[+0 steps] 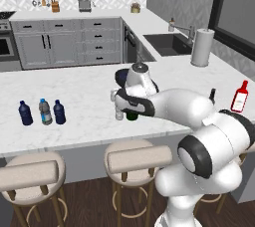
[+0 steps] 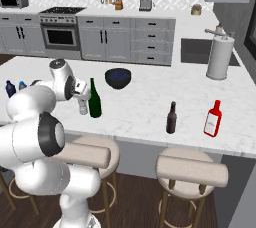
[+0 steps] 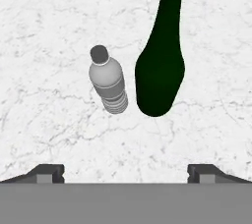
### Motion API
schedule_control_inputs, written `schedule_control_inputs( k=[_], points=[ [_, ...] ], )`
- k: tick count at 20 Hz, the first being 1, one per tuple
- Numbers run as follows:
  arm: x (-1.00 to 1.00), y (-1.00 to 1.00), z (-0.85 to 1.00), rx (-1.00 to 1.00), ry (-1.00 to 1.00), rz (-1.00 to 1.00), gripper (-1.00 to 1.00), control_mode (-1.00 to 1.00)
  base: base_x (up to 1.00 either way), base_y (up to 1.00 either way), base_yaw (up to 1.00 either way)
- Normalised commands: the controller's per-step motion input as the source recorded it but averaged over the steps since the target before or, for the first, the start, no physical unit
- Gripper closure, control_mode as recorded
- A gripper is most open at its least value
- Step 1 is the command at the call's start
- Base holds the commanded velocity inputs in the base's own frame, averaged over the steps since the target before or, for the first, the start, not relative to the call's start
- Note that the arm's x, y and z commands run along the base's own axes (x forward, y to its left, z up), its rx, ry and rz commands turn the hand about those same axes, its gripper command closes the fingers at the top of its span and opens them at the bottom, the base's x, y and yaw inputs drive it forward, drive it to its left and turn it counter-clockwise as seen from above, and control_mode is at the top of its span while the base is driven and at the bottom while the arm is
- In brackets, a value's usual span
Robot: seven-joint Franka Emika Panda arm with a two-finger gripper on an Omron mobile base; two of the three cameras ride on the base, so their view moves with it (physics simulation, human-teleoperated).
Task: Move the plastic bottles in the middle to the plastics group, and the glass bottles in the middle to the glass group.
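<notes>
clear bottle (image 3: 109, 84) beside green bottle (image 3: 160, 73) (upright)

The gripper (image 3: 125, 171) hangs above the marble counter (image 1: 79, 121) with its fingertips spread wide and bare counter beneath them. Just beyond stand the clear greyish bottle (image 3: 108, 80) and the tall green bottle (image 3: 160, 66), close side by side with only a narrow gap between, and the dark bowl (image 2: 118, 78) blocks the far side behind them. Open counter runs left to the three small bottles (image 1: 42, 112) and right to the brown bottle (image 2: 171, 118) and red bottle (image 2: 213, 118).
</notes>
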Motion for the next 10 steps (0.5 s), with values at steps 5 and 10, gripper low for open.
schedule_control_inputs(
  k=[5, 10],
  points=[
    [-0.01, -0.81, -0.01, 0.07, -0.10, -0.05, -1.00, -1.00, 0.00, 0.00, 0.00],
    [0.31, -0.57, 0.01, -0.08, 0.13, 0.12, -1.00, -1.00, 0.00, 0.00, 0.00]
  ],
)
